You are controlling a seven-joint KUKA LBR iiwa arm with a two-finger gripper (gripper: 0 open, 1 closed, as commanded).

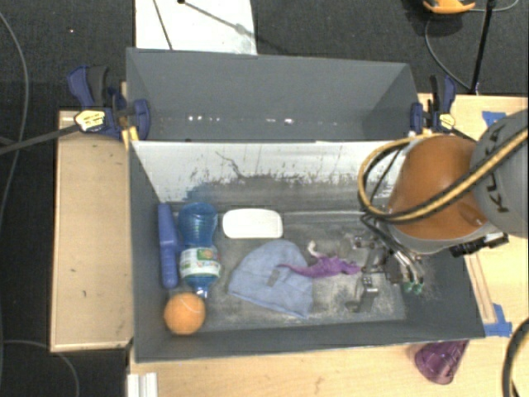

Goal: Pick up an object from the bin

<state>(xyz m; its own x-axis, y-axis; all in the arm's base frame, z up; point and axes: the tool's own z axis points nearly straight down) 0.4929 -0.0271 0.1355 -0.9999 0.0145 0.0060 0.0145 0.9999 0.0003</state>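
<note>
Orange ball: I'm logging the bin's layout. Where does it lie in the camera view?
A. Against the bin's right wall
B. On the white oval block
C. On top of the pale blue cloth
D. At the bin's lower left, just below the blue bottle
D: the orange ball sits in the lower left corner of the bin, just below the blue bottle and apart from the pale blue cloth.

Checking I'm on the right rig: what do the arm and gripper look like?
A grey arm with dark lettering carries a rounded orange cover at the wrist, looped by black and yellow cables. It ends in a grey metal gripper.
</note>
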